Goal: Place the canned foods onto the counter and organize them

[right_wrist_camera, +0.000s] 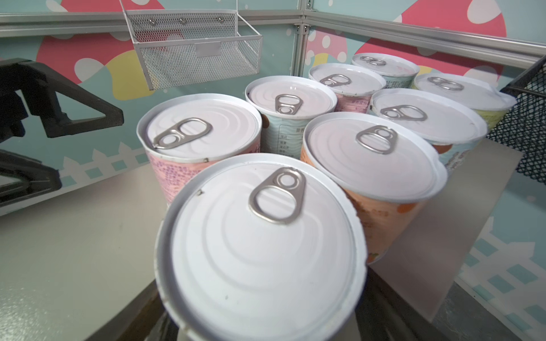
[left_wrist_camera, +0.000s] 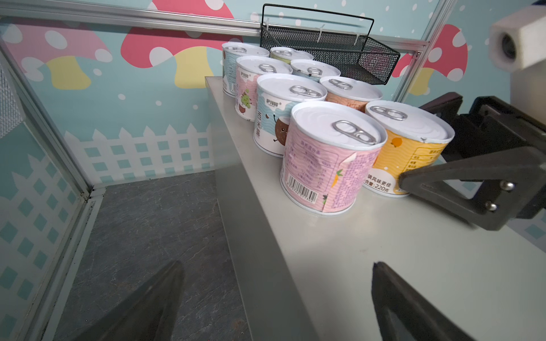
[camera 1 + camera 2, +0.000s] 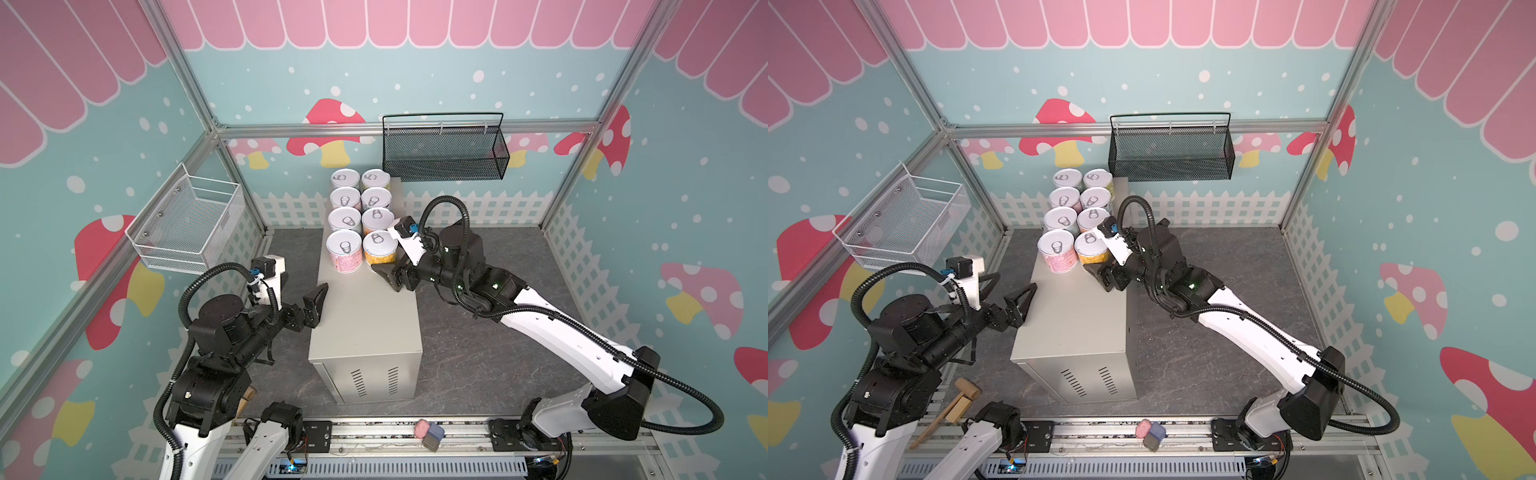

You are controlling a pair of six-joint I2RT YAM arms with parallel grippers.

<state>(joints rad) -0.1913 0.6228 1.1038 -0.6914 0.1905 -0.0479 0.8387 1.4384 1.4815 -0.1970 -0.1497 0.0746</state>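
Canned foods [image 3: 345, 219], eight on counter [image 3: 365, 320]: rigid, smooth-sided, likely weighty; take across the label wall; left gripper [image 3: 316, 301] spread, empty; right gripper [image 3: 387, 269] straddles yellow can [image 3: 377, 245], clamping unclear.

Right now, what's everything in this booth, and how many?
counter: one, beige-grey metal box, mid-floor
canned foods: eight, pastel labels with white lids, two rows of four on its far end
black wire basket: one, black, back wall
white wire basket: one, white, left wall
wooden mallet: one, tan, front left by the rail
small objects: three, pink, blue and grey, front rail, unidentifiable
left claw: one, black, open, at counter's left edge
right claw: one, black, straddling the nearest yellow can
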